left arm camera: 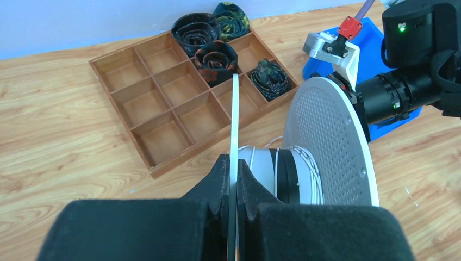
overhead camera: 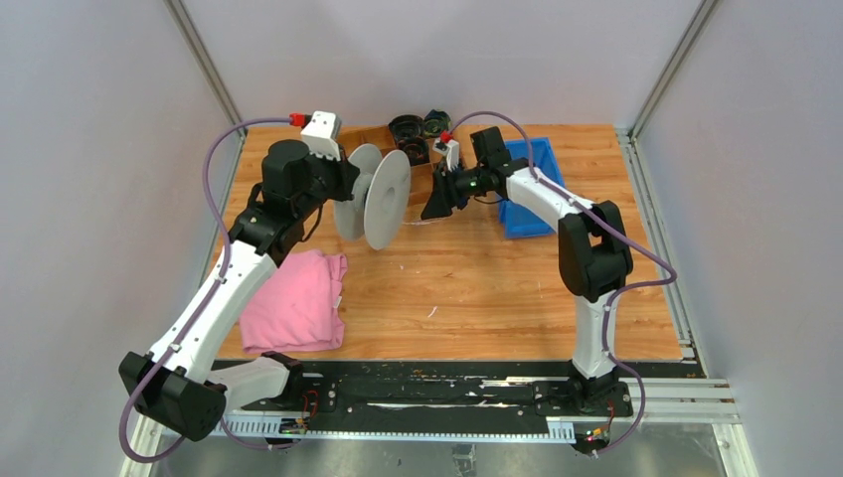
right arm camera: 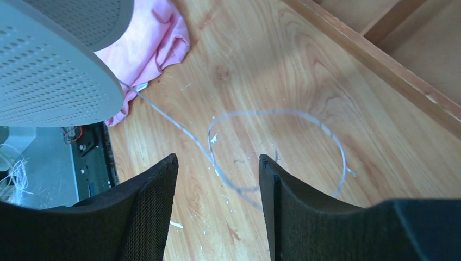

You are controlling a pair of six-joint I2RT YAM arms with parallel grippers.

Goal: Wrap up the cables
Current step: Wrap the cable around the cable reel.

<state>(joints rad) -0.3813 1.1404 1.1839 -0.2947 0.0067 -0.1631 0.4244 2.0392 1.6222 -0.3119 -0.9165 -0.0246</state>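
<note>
Table (overhead camera: 477, 288): a light wooden top; the cloth, tray and bin stand or lie on it.
Pink cloth (overhead camera: 296, 298): folded, on the near left part of the table, beside the left arm.
Wooden tray (left arm camera: 163, 140): at the far edge, divided into square compartments. Dark rolled bundles (left arm camera: 216, 57) sit in the far right ones.
Blue bin (overhead camera: 517, 221): on the right side, just beside the tray and partly under the right arm.
Spool (overhead camera: 383, 199): grey, with two round perforated flanges that stand upright, in the middle between both arms.
Left gripper (left arm camera: 232, 179): clenched on the thin rim of one flange, one finger on each face.
Right gripper (right arm camera: 217, 160): fingers spread apart with nothing between them, hanging over the table near the tray edge.
Cables (right arm camera: 272, 111): a few turns are wound on the spool hub. One thin white strand runs from under the spool and hangs in a loose loop above the wood, below the right gripper.
</note>
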